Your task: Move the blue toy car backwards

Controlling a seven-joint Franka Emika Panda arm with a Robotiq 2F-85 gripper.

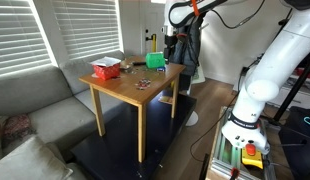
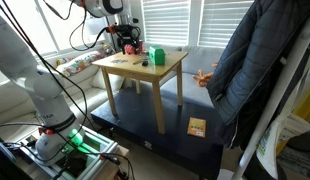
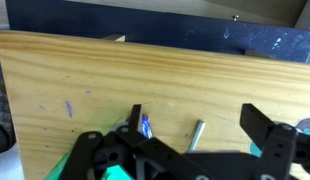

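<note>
In the wrist view my gripper (image 3: 193,112) is open wide just above the wooden table (image 3: 95,70). A small blue toy car (image 3: 146,126) lies right by the inside of the left finger, partly hidden by it. A short grey stick (image 3: 196,134) lies on the table between the fingers. In both exterior views the gripper (image 1: 168,47) (image 2: 123,40) hangs low over the table's far end; the car is too small to make out there.
A red box (image 1: 105,68) and a green block (image 1: 155,60) (image 2: 153,54) stand on the table, the green block near the gripper. A small dark item (image 1: 143,83) lies mid-table. A grey sofa (image 1: 35,110) is beside the table. A dark jacket (image 2: 255,70) hangs nearby.
</note>
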